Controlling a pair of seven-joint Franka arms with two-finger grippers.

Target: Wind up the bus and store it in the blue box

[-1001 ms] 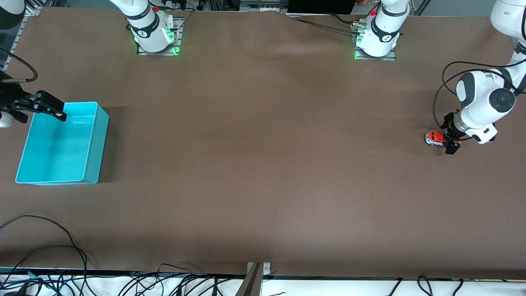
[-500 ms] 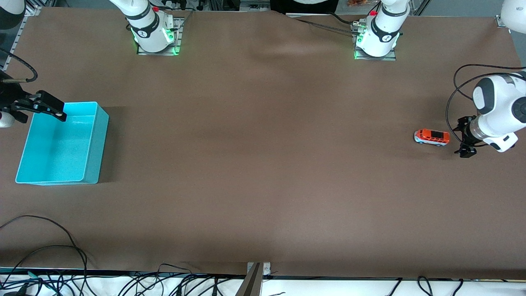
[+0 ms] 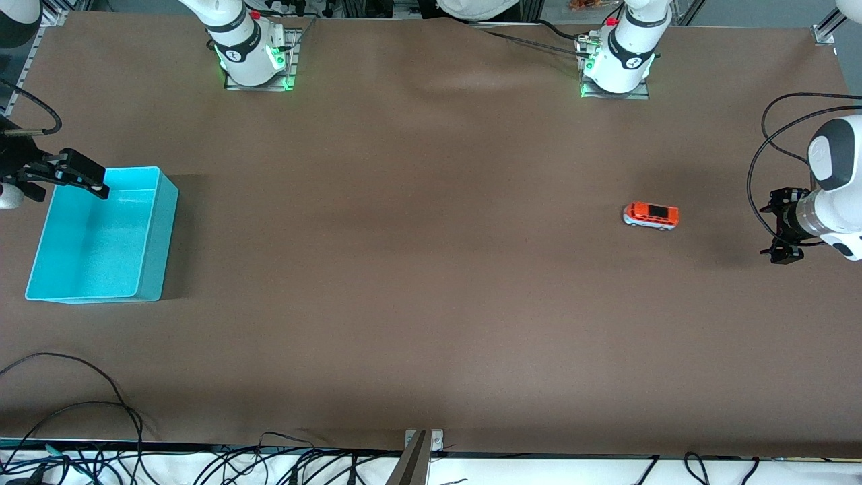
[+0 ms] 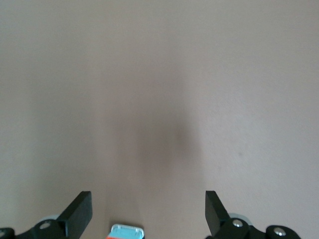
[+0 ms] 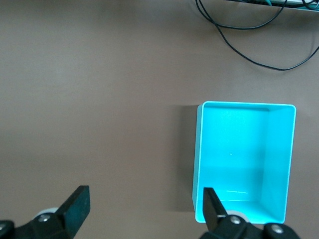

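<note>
The bus (image 3: 651,216), orange-roofed with pale sides, stands alone on the brown table toward the left arm's end. My left gripper (image 3: 783,226) hangs open beside it, nearer that table end, a clear gap apart. In the left wrist view only the bus's pale end (image 4: 127,232) shows, low between the spread fingers of the left gripper (image 4: 148,213). The blue box (image 3: 159,236) sits empty at the right arm's end. My right gripper (image 3: 82,178) waits open above the box's corner that lies farther from the front camera. The right wrist view shows the right gripper (image 5: 144,205) open and the blue box (image 5: 198,159) with nothing inside.
Both arm bases (image 3: 250,54) (image 3: 616,64) stand along the table edge farthest from the front camera. Loose cables (image 3: 81,404) lie at the nearest edge, beside a metal bracket (image 3: 419,453). A black cable (image 5: 249,30) trails past the box.
My left gripper opened off the bus and drew back toward its table end. The bus rolled away along the table toward the right arm's end. The right arm stayed still.
</note>
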